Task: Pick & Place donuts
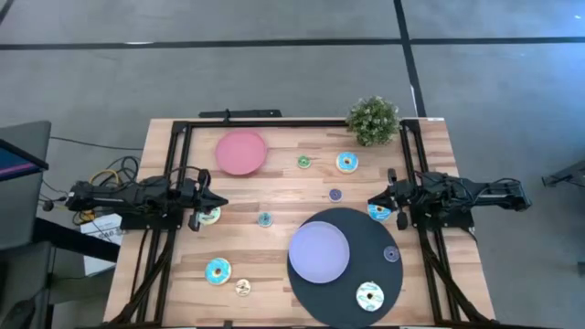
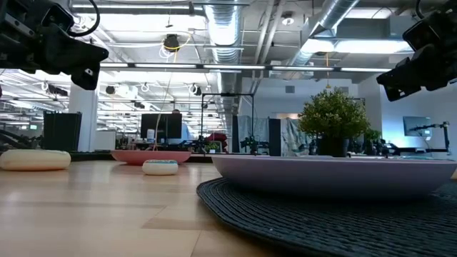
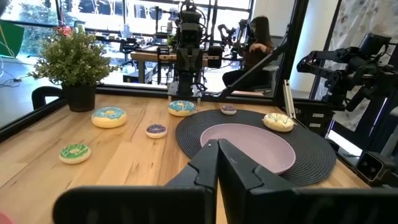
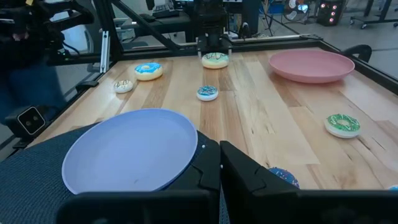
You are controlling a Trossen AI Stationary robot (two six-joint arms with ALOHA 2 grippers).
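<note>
Several toy donuts lie flat on the wooden table: a cream one (image 1: 210,216) just below my left gripper (image 1: 208,203), a blue one (image 1: 379,212) just below my right gripper (image 1: 375,201), plus green (image 1: 303,162), blue (image 1: 346,163), purple (image 1: 335,195), teal (image 1: 264,219), blue (image 1: 218,271) and tan (image 1: 242,288) ones. A white donut (image 1: 369,295) and a small purple one (image 1: 391,254) lie on the dark mat (image 1: 366,233). Both grippers are shut and empty; the low view shows my left gripper (image 2: 86,68) and my right gripper (image 2: 393,82) well above the tabletop.
A lavender plate (image 1: 319,252) sits on the round dark mat, and a pink plate (image 1: 241,152) lies at the far left. A potted plant (image 1: 373,119) stands at the far right corner. Black frame rails (image 1: 274,123) run along the table's far, left and right sides.
</note>
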